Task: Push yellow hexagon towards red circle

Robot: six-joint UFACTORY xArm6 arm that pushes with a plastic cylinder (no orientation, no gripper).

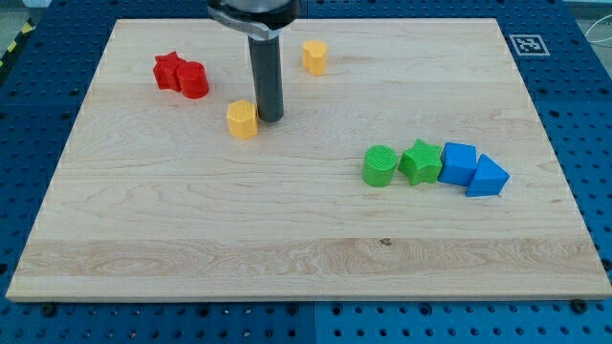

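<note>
Presently, the contents of the wooden board, listed from the upper left of the frame across to the right:

Upper left: a red star block and a red circle block, touching, the circle on the star's right.

Upper middle: a yellow hexagon block, below and to the right of the red pair and apart from them. My tip stands just beside it on its right, touching or very nearly so; the dark rod rises straight up from there to the arm's housing at the top edge of the frame. The arm carries no hand, only this rod, so nothing is held or clasped.

Upper middle, further right: a second yellow block, its exact shape hard to make out, well apart from the hexagon and to the right of the rod.

Right of centre: a row of four blocks, each touching or just beside the next. In order from the left: a green circle block, a green star block, a blue square-ish block, a blue triangle block.

Upper right corner, beside the board: a printed marker tag.
</note>
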